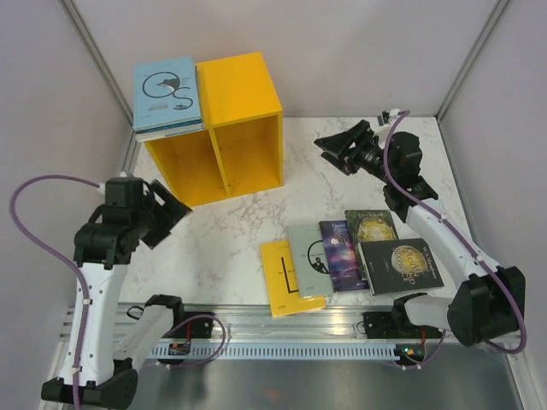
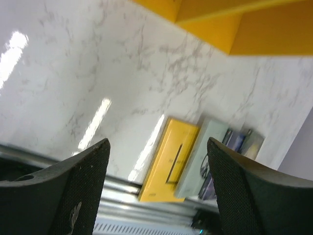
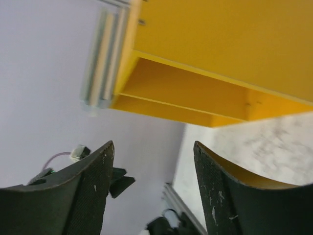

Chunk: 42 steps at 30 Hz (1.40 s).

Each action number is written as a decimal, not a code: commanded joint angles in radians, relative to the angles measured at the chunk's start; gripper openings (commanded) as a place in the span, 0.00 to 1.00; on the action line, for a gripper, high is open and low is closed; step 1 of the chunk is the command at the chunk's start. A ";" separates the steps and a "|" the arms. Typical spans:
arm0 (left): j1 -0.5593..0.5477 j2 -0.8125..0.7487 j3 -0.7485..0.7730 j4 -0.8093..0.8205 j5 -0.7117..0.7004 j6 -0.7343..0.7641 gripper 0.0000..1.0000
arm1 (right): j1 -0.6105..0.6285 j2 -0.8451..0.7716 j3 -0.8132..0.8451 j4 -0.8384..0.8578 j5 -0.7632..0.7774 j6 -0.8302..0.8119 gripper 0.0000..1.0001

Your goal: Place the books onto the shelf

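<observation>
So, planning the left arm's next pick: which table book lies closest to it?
The yellow book, leftmost in the row; the grey-green book, purple book and black-and-gold books lie further right.

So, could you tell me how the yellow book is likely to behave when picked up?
The yellow book looks thin, so probably light and floppy. It lies flat on the glossy table, so it may slide rather than lift.

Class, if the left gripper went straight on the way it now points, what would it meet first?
Probably the bare table, just short of the yellow book; depth is hard to judge.
</observation>
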State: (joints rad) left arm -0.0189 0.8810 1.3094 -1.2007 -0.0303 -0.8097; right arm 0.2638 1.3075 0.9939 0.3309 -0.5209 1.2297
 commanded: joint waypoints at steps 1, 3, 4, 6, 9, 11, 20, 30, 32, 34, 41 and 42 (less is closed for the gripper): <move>-0.125 -0.037 -0.203 0.053 0.114 -0.079 0.82 | -0.008 -0.091 0.020 -0.518 0.142 -0.324 0.73; -0.246 -0.028 -0.307 0.120 0.173 -0.106 0.82 | -0.006 -0.106 0.015 -0.668 0.237 -0.357 0.82; -0.295 -0.024 -0.332 0.154 0.181 -0.109 0.82 | -0.008 -0.111 0.017 -0.715 0.266 -0.383 0.85; -0.445 0.011 -0.384 0.254 0.173 -0.138 0.84 | -0.008 -0.099 0.015 -0.837 0.333 -0.407 0.94; -0.604 0.100 -0.452 0.473 0.242 -0.164 0.85 | -0.009 -0.067 0.009 -0.949 0.374 -0.455 0.95; -0.703 0.163 -0.467 0.635 0.266 -0.178 0.86 | -0.008 -0.040 -0.003 -0.975 0.380 -0.492 0.94; -0.812 0.528 -0.463 1.004 0.287 -0.250 0.83 | -0.008 -0.047 -0.112 -0.952 0.380 -0.521 0.94; -0.839 0.768 -0.435 1.118 0.267 -0.305 0.77 | -0.011 -0.106 -0.195 -0.922 0.344 -0.500 0.94; -0.843 0.782 -0.472 1.208 0.288 -0.335 0.76 | -0.009 -0.114 -0.216 -0.911 0.340 -0.493 0.94; -0.843 0.794 -0.553 1.355 0.344 -0.397 0.73 | -0.009 -0.125 -0.238 -0.897 0.329 -0.484 0.94; -0.843 0.888 -0.682 1.877 0.471 -0.555 0.57 | -0.009 -0.159 -0.342 -0.831 0.292 -0.457 0.93; -0.843 0.894 -0.682 1.898 0.475 -0.559 0.46 | -0.009 -0.163 -0.347 -0.828 0.291 -0.455 0.93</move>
State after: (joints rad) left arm -0.8467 1.7317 0.6468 0.4614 0.3969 -1.2785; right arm 0.2546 1.1629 0.6838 -0.5182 -0.2050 0.7570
